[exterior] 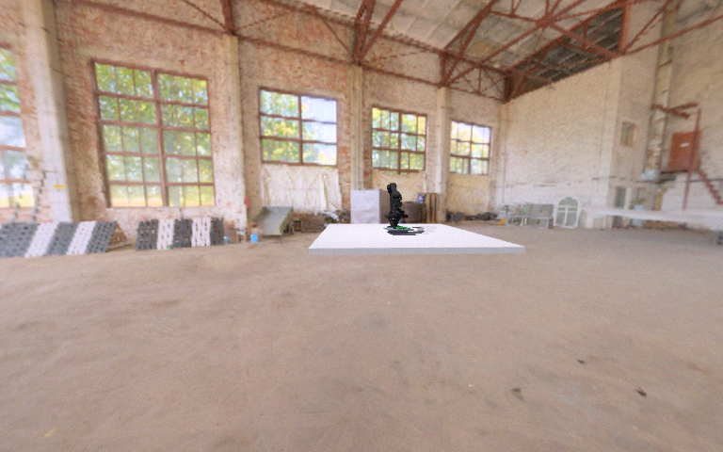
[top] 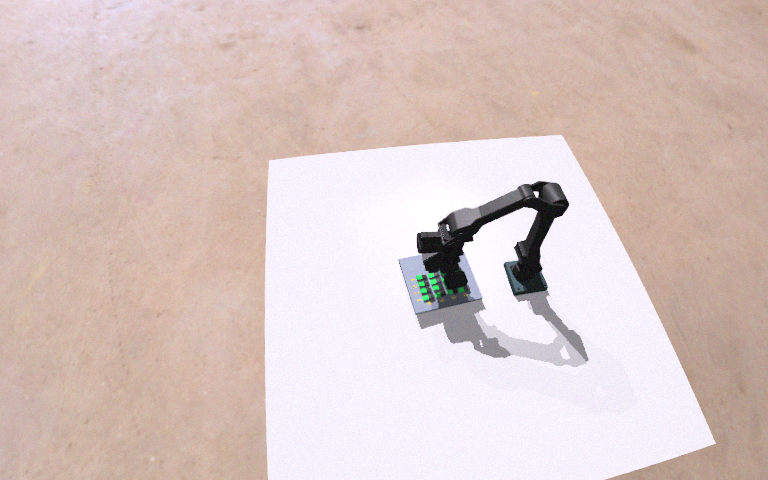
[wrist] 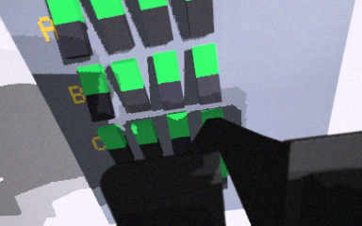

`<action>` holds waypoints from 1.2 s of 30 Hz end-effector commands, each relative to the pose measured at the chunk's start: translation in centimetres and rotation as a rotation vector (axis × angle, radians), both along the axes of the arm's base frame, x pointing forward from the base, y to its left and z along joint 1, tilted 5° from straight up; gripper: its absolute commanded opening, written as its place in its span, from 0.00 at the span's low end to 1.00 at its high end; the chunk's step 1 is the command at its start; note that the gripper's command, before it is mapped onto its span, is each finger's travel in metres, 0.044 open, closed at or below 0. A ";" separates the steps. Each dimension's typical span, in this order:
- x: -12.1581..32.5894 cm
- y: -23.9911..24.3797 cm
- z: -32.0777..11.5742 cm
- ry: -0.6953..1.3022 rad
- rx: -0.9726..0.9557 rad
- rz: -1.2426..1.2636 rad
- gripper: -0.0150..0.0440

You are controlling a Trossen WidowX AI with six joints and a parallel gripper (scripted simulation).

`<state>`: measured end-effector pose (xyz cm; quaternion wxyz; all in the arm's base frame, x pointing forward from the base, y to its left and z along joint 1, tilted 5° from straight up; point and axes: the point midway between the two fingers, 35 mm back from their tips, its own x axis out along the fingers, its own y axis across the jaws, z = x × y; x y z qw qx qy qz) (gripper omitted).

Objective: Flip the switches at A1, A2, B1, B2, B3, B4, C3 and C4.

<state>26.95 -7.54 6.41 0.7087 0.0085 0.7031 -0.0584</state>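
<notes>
The grey panel (top: 405,267) (wrist: 283,71) carries rows of green-and-black rocker switches. In the wrist view, row A is cut off at the top. B1 (wrist: 93,81), B2 (wrist: 127,75), B3 (wrist: 166,67) and B4 (wrist: 205,60) show in full. C1 (wrist: 112,137), C2 (wrist: 145,132) and C3 (wrist: 178,126) are partly in shadow. My gripper (wrist: 213,124) (top: 455,281) is shut and empty, with its tip low over C4 (wrist: 212,113) and covering part of it. Row D is mostly hidden behind the fingers. Which ends are raised is hard to tell.
The panel lies on a white table (top: 339,367) (exterior: 415,249), in front of the arm's base (top: 526,280). The arm's shadow falls across the panel's lower left in the wrist view. Neighbouring switches stand close around the fingertip.
</notes>
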 end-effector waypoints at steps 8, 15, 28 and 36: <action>0.0 0.0 -0.2 0.001 -0.001 0.005 0.25; 0.0 0.0 -0.3 0.001 -0.001 0.005 0.25; 0.0 -0.1 -0.5 0.001 -0.001 0.005 0.25; 0.0 -0.1 -0.6 0.001 -0.001 0.005 0.25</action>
